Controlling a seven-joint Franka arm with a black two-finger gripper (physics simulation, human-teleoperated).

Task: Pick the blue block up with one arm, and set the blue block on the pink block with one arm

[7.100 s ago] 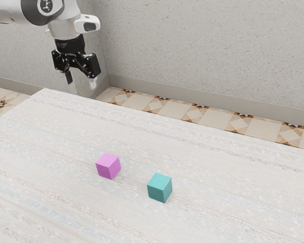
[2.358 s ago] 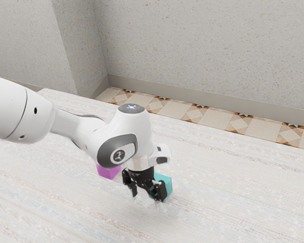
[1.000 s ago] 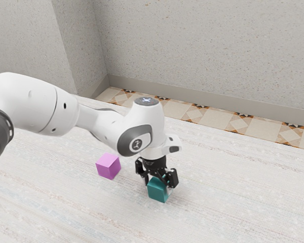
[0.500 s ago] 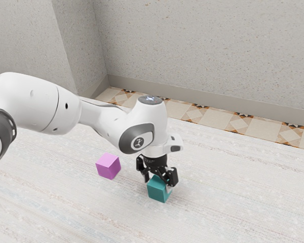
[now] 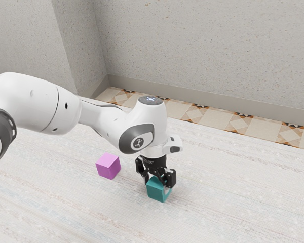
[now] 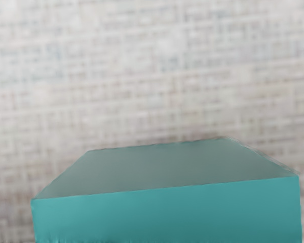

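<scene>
The blue block (image 5: 157, 193), a teal-blue cube, rests on the table right under my hand. My gripper (image 5: 157, 181) is down over its top, open, with one black finger on either side of the cube's upper edges. The pink block (image 5: 108, 166) sits on the table toward the exterior view's left of the blue one, about a block's width apart from it and untouched. In the wrist view the blue block (image 6: 167, 202) looms large just beneath the hand, its top face and one side showing, with the table (image 6: 142, 76) behind it.
The pale woven tabletop (image 5: 243, 202) spreads wide around both blocks. A grey wall (image 5: 218, 50) and a strip of patterned floor tiles (image 5: 218, 119) lie behind the table's far edge. My white arm (image 5: 66, 109) reaches in from the exterior view's left, above the pink block.
My hand came from high at the upper left down over the blue block. In the last half second it sank slightly lower around the cube. Both blocks kept their places.
</scene>
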